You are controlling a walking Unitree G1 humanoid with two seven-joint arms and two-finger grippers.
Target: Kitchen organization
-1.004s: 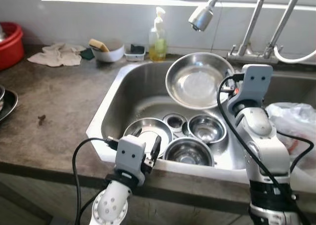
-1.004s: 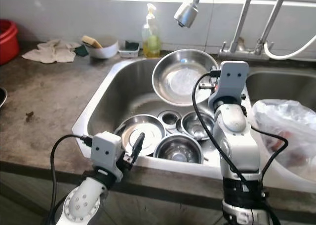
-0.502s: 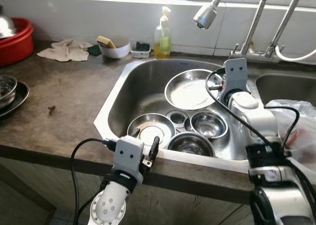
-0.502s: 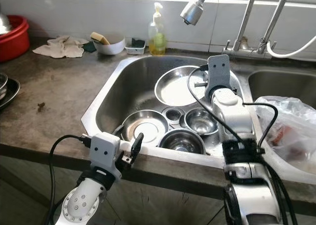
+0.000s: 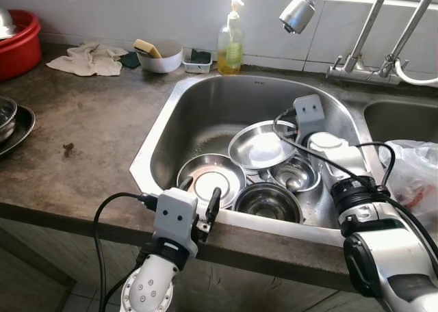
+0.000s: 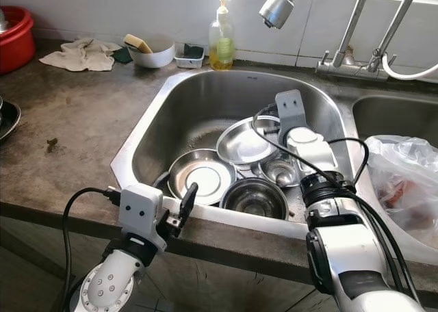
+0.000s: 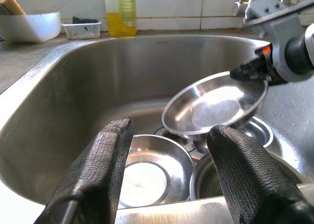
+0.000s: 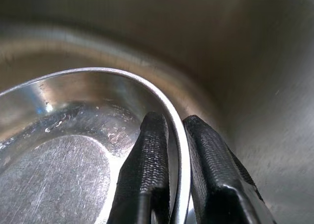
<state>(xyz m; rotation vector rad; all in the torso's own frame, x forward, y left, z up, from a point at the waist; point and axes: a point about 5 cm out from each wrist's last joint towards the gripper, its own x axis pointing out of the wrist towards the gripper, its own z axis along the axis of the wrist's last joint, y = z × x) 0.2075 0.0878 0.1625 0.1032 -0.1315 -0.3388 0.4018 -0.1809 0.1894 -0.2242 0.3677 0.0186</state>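
Note:
A wide steel dish (image 5: 263,146) hangs low and tilted inside the sink (image 5: 205,113), just above a small steel bowl (image 5: 295,176). My right gripper (image 8: 175,123) is shut on the dish's rim, one finger inside and one outside; its wrist (image 5: 309,113) reaches down into the sink from the right. Two more steel bowls (image 5: 209,180) (image 5: 267,201) lie on the sink floor. My left gripper (image 7: 169,130) is open and holds nothing; it hovers at the sink's front edge (image 5: 198,201), pointing at the bowls.
A soap bottle (image 5: 231,38), a white bowl with a sponge (image 5: 159,55), a cloth (image 5: 89,57) and a red basin (image 5: 17,42) line the back of the counter. A faucet head (image 5: 298,14) hangs over the sink. A plastic bag (image 5: 414,175) lies at the right.
My right gripper has brought the steel dish down from near the faucet to just above the bowls in the sink, tipping it flatter. The camera has shifted; the left gripper stayed put.

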